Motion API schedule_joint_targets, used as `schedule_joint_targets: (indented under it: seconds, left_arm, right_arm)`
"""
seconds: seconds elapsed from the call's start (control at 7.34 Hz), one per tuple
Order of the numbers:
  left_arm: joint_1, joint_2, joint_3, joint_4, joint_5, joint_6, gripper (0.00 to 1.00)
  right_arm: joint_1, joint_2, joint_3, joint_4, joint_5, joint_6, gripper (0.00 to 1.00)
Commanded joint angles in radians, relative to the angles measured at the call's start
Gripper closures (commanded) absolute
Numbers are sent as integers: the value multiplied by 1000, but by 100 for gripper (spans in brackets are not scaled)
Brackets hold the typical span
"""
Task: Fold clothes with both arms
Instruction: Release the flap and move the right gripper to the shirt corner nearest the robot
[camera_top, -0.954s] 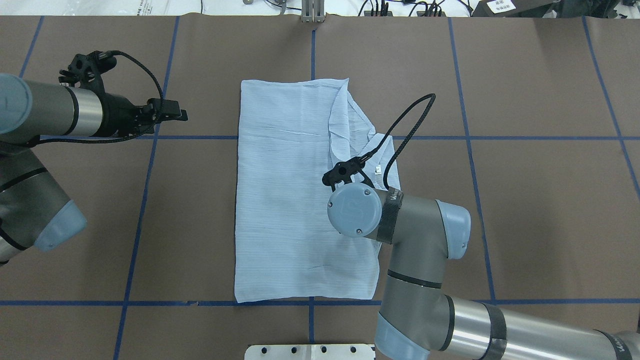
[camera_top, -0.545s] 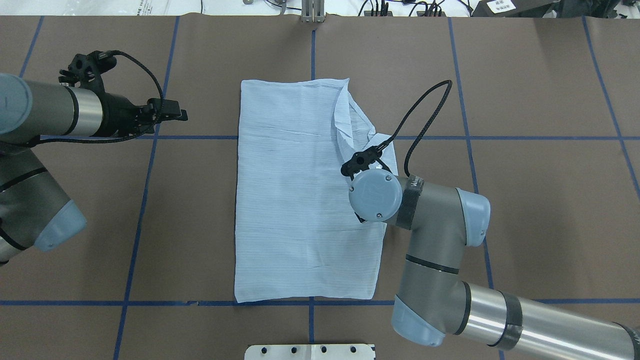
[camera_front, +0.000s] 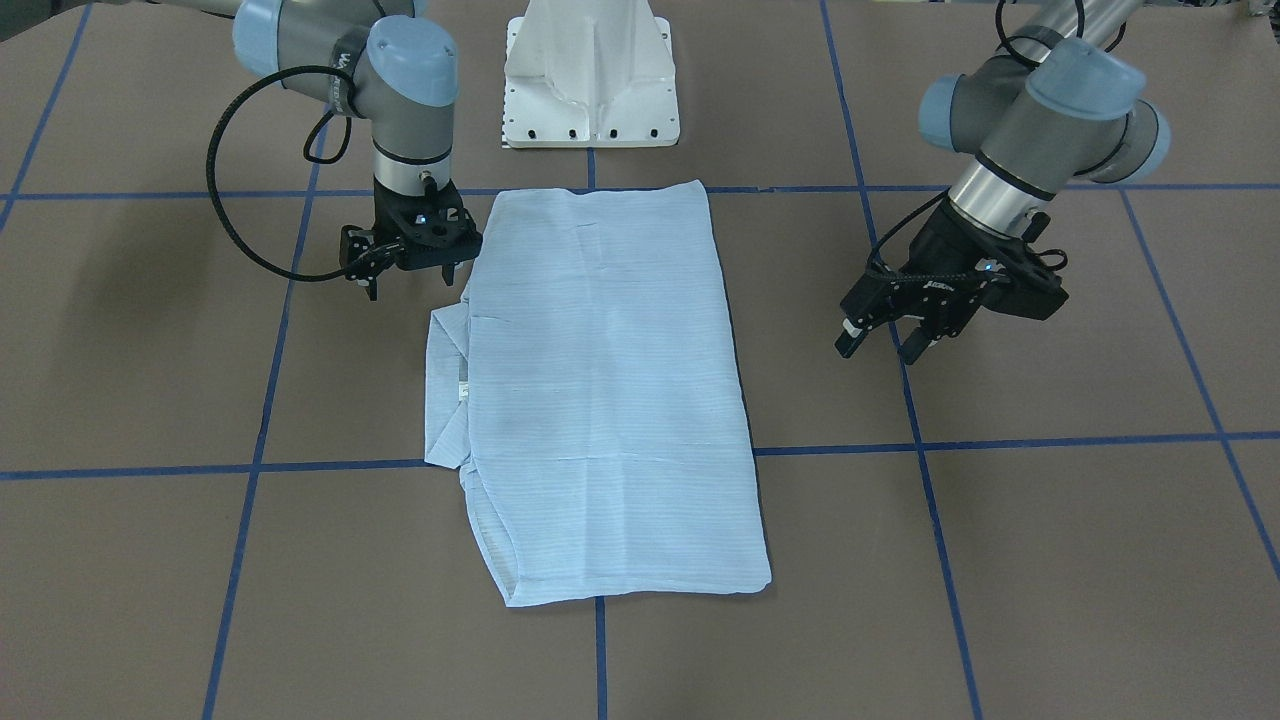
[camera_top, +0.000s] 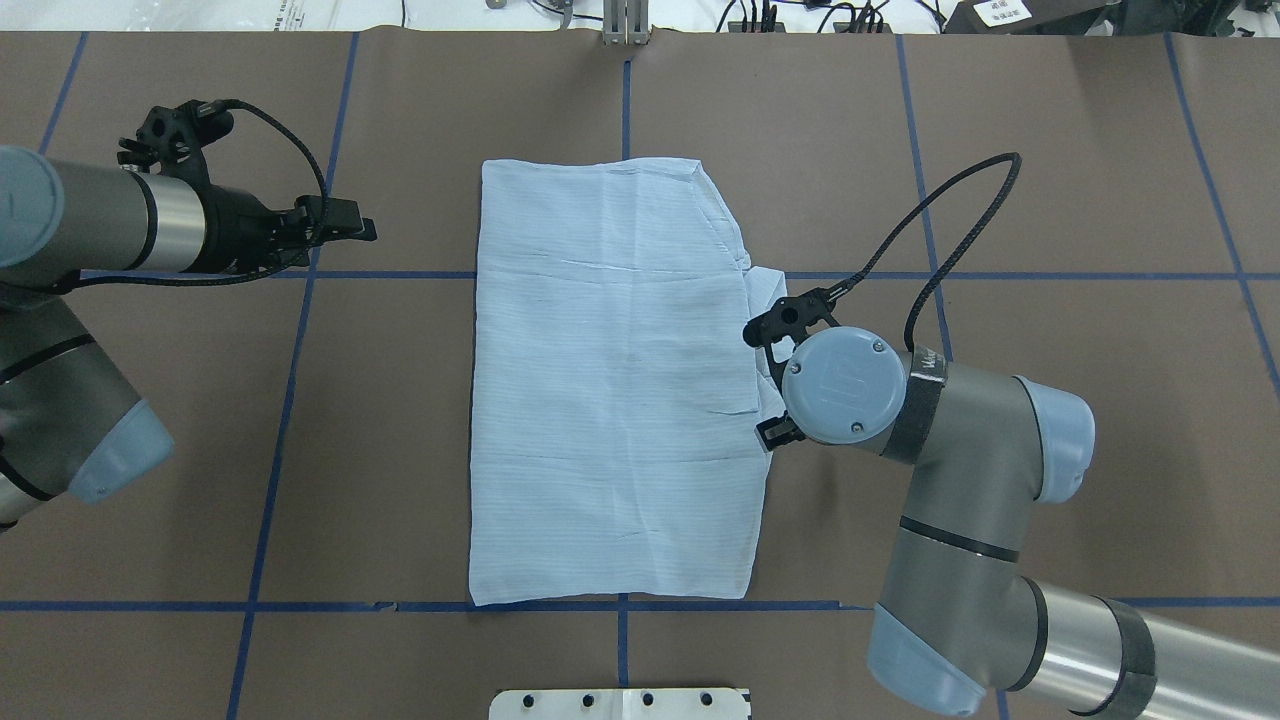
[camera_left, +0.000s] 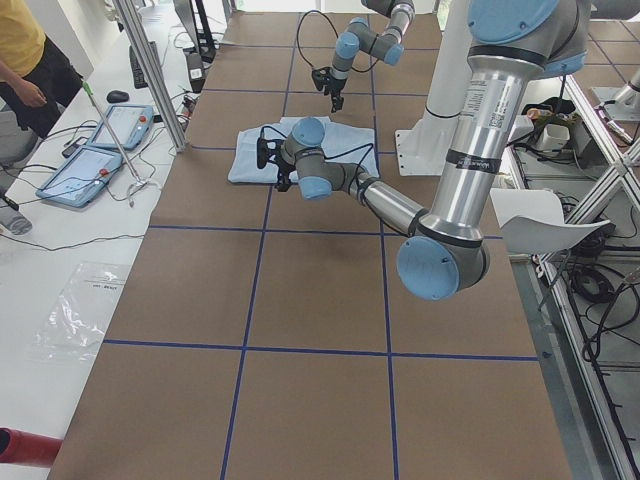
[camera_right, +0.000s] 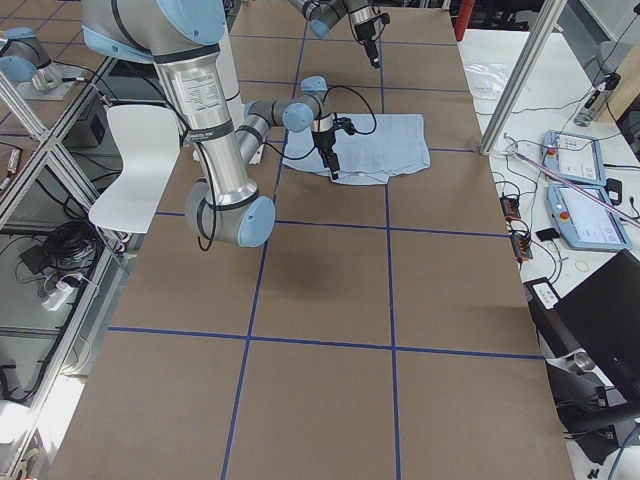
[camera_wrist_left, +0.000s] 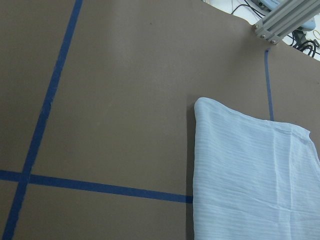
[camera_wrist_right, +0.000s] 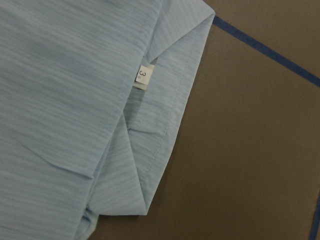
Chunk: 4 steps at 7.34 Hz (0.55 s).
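Now: shirt (camera_top: 610, 400) folded flat, right gripper (camera_front: 411, 282) and left gripper (camera_front: 876, 350) both empty

We see the pale blue striped shirt lying as a long folded rectangle on the brown table (camera_top: 1050, 200). A collar edge and the white neck label (camera_wrist_right: 142, 76) stick out along one long side of the shirt. The right gripper hovers just beside that side, fingers spread. The left gripper is well apart off the opposite side of the shirt, fingers spread too.
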Motion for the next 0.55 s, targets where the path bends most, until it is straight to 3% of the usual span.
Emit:
schedule_joint_targets:
  seconds: [0.0,0.14,0.41]
  left_arm:
    - [0,1,-7,0,1,2,0]
    - [0,1,-7,0,2,3,0]
    - [0,1,-8,-2,3,3,0]
  right_arm:
    - [-37,28,14,4,21,298,0]
    - [-76,50,15,6,22,508,0]
    - [-178,58,15,119,-17,959,0]
